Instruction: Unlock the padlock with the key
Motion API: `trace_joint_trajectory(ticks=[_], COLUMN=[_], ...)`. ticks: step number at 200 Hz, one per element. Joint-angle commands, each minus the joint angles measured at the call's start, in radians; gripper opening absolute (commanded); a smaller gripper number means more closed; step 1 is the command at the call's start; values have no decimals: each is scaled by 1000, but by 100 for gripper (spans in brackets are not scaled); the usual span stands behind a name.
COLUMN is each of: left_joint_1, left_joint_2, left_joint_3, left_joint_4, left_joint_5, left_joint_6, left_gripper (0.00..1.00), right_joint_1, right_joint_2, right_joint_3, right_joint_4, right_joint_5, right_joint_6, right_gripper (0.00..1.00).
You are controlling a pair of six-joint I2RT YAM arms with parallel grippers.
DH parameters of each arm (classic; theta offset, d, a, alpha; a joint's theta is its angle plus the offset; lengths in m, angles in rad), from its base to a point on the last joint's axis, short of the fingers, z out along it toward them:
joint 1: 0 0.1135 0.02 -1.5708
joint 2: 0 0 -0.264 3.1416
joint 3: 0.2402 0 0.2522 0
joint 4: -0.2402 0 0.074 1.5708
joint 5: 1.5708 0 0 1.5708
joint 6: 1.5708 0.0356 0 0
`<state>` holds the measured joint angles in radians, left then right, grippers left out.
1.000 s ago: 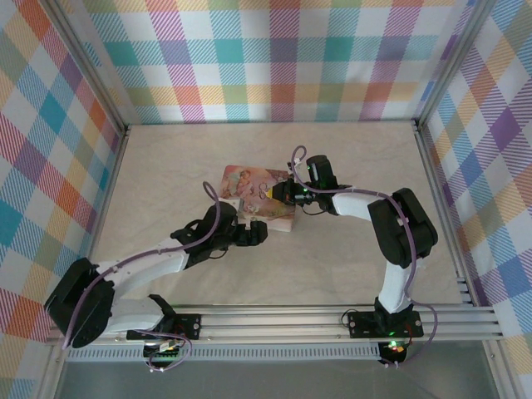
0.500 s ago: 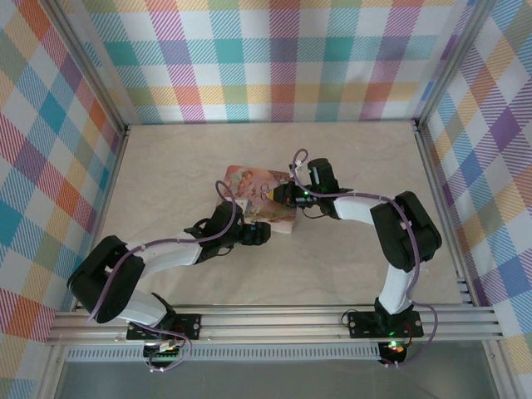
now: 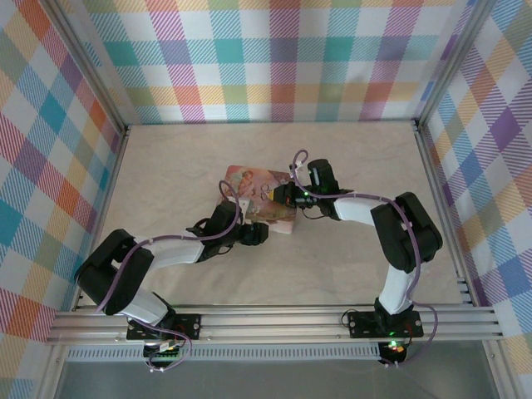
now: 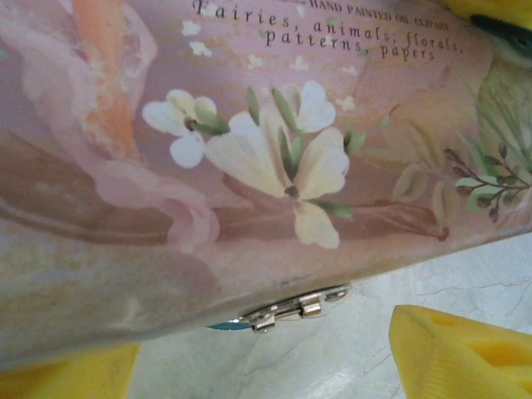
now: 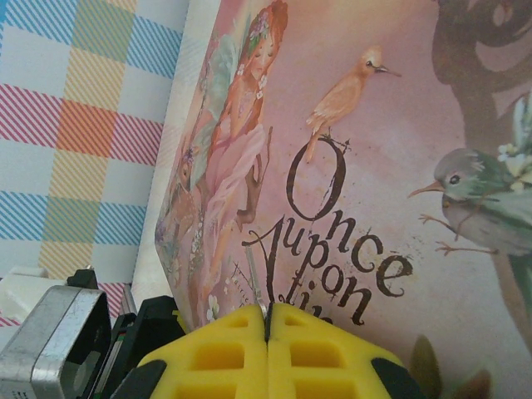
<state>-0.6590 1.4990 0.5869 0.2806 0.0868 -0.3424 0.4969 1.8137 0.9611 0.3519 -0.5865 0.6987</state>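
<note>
We see two white-shelled arms (image 3: 176, 254) with black joints, lilac cables (image 3: 296, 156) looping behind the jaws, whose pads (image 5: 218, 356) are yellow, moulded in a grid.

One pink tin box (image 3: 249, 184) — one left gripper (image 3: 253, 234), one right gripper (image 3: 278, 194).

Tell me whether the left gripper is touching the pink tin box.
Cannot tell. Left wrist view: one yellow finger shows bare table between it and the pink tin box; the other overlaps the box's edge.
</note>
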Motion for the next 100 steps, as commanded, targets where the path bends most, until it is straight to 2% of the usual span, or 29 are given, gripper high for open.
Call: trace_joint_trajectory(ticks=[1, 100], left_joint_1=[9, 9], left_joint_2=[21, 84], left_joint_3=[-9, 7], left_joint_4=[75, 151], left_joint_5=[0, 32], left_joint_6=[36, 12], left_gripper=[77, 63], right_joint_1=[6, 14], right_joint_2=[27, 26], right_joint_3=[-51, -48], right_joint_4=[-145, -148], right_joint_5=[37, 41], right_joint_6=[-4, -2], right_gripper=[0, 0])
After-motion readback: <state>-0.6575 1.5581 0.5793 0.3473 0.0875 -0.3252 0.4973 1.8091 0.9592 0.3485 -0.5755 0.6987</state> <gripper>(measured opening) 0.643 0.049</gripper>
